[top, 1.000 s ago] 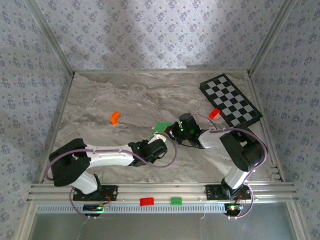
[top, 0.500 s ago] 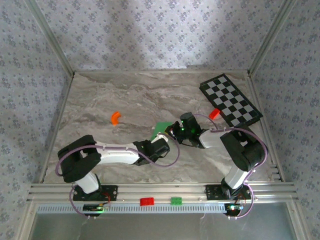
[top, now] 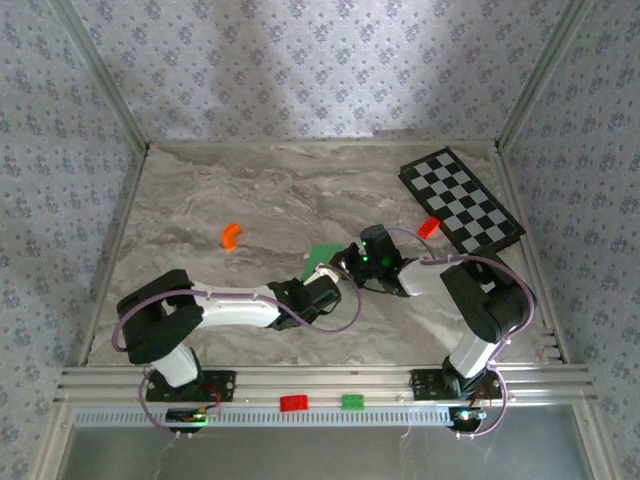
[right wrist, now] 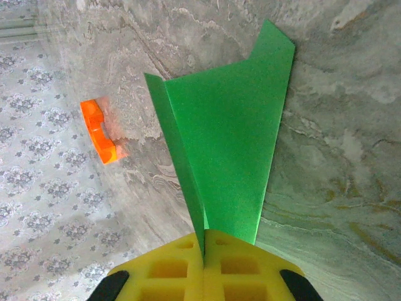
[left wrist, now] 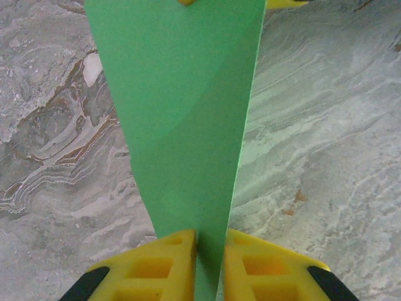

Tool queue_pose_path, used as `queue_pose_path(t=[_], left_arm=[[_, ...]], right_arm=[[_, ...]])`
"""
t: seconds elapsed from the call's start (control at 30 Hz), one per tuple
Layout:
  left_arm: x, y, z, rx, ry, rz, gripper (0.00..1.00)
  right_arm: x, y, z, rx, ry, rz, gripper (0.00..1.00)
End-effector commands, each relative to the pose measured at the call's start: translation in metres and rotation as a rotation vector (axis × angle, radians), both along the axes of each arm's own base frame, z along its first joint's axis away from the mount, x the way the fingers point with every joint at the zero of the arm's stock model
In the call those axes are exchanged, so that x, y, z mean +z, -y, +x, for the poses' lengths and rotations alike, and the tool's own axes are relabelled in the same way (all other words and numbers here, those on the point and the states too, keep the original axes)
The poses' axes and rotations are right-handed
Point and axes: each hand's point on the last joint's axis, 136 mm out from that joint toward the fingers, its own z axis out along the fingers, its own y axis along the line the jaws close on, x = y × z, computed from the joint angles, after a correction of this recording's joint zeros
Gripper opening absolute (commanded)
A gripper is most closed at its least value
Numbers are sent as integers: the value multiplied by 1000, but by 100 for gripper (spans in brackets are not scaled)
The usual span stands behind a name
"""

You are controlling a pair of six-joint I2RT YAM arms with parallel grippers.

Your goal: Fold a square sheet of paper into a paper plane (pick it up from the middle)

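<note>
The square sheet of paper (top: 322, 256) is folded into a narrow, tapering bright green shape with layered flaps, held just above the marble table near its middle. In the right wrist view my right gripper (right wrist: 203, 241) is shut on one end of the paper (right wrist: 232, 144), which fans out away from the fingers. In the left wrist view my left gripper (left wrist: 210, 241) has its yellow fingers (left wrist: 169, 263) still part open on both sides of the other end of the paper (left wrist: 188, 113). Seen from the top, the left gripper (top: 332, 280) and the right gripper (top: 346, 262) meet at the paper.
An orange curved piece (top: 231, 236) lies on the table left of the paper and shows as the orange piece (right wrist: 100, 132) in the right wrist view. A checkered board (top: 462, 200) and a red brick (top: 428, 227) sit at the back right. A red brick (top: 294, 403) and a green brick (top: 353, 402) rest on the front rail.
My left arm has reached to the right toward the paper and its jaws have narrowed around it. The right gripper has kept its hold in the same place.
</note>
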Motion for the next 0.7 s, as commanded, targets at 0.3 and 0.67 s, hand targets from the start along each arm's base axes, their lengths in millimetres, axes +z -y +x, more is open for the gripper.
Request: queue_pose_path(t=[0.3, 0.67], left_arm=[[-1, -3, 5, 13, 10, 31, 18], [0, 0, 5, 16, 8, 14, 11]], right_arm=[[10, -1, 5, 4, 17, 18, 0], [9, -1, 4, 3, 13, 15, 0]])
